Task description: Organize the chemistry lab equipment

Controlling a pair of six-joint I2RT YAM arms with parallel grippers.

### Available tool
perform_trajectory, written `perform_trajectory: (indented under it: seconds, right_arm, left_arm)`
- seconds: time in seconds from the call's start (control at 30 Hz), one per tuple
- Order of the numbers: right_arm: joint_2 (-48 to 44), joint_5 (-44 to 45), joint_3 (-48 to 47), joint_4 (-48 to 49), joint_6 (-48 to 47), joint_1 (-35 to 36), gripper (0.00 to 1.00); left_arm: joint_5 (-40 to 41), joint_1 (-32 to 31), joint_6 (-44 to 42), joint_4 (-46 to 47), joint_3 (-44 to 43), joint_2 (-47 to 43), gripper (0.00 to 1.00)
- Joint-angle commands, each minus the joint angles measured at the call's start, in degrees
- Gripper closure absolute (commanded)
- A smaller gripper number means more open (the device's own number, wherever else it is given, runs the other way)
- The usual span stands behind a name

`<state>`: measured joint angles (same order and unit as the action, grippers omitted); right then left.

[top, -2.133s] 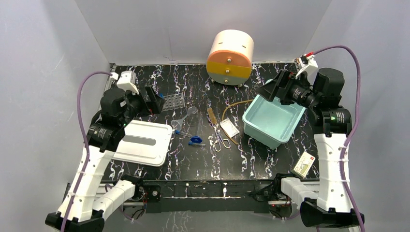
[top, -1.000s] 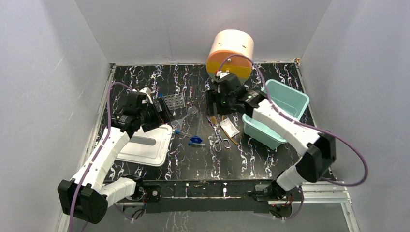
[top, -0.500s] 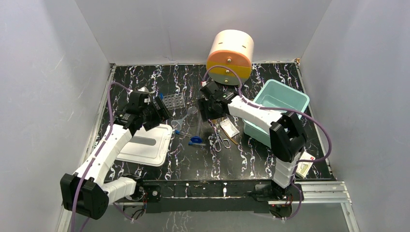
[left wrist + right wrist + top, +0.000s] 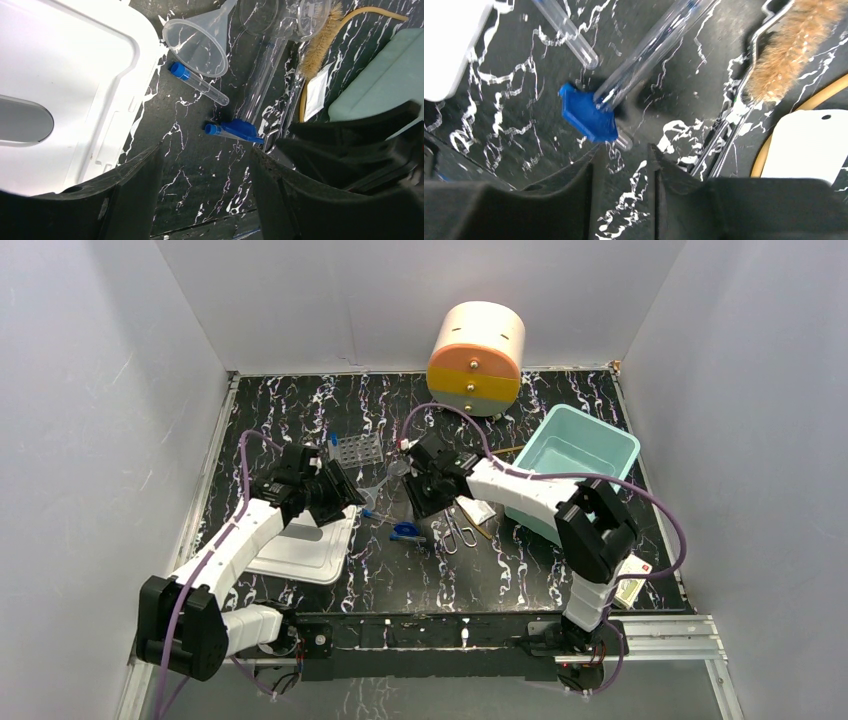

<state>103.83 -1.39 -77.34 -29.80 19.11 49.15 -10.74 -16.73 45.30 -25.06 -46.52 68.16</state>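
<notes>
A clear funnel point(image 4: 197, 40) lies beside the white lid, with a blue-capped tube point(image 4: 197, 82) just below it. A long clear tube point(image 4: 654, 45) on a blue base point(image 4: 589, 115) lies over a second capped tube point(image 4: 212, 129). My left gripper point(image 4: 206, 150) hovers open above bare table near these tubes point(image 4: 405, 532). My right gripper point(image 4: 624, 149) is open with a narrow gap, its tips just short of the blue base, nothing between them. Brush point(image 4: 791, 47), scissors point(image 4: 458, 530), small bag point(image 4: 809, 145) and tan tubing point(image 4: 375, 12) lie to the right. The grid rack point(image 4: 358, 450) stands behind.
A white lid point(image 4: 300, 540) lies under the left arm. A teal bin point(image 4: 575, 465) sits at the right, the cream-and-orange drawer unit point(image 4: 477, 345) at the back, and a small card box point(image 4: 628, 580) at the front right.
The right arm has swung from the teal bin to the tubes in the middle. The left arm has moved right and down past the lid's corner. Both sets of jaws have narrowed.
</notes>
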Motion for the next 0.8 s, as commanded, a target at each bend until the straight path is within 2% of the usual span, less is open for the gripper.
perform_trajectory:
  seconds: [0.0, 0.13, 0.37, 0.6, 0.77]
  right_arm:
    - [-6.04, -1.31, 4.28, 2.23, -4.61, 1.96, 0.62]
    - [-8.45, 0.18, 8.77, 4.12, -8.27, 3.97, 0.63]
    - [-8.04, -1.82, 12.11, 10.32, -13.84, 6.08, 0.45]
    - [-3.87, 0.65, 11.74, 13.85, -17.29, 6.83, 0.44]
    - [-0.96, -0.07, 11.02, 14.53, -19.02, 6.84, 0.45]
  left_arm:
    - [0.07, -0.32, 1.52, 0.88, 0.55, -2.52, 0.4]
    - [0.9, -0.28, 0.6, 0.12, -0.36, -3.12, 0.41]
    - [1.61, -0.32, -0.33, -1.35, -2.23, -2.59, 0.41]
    - [2.37, -0.25, 0.82, -2.28, -3.14, -3.37, 0.39]
    - [5.77, -0.09, 1.98, -5.44, -4.44, -3.54, 0.37]
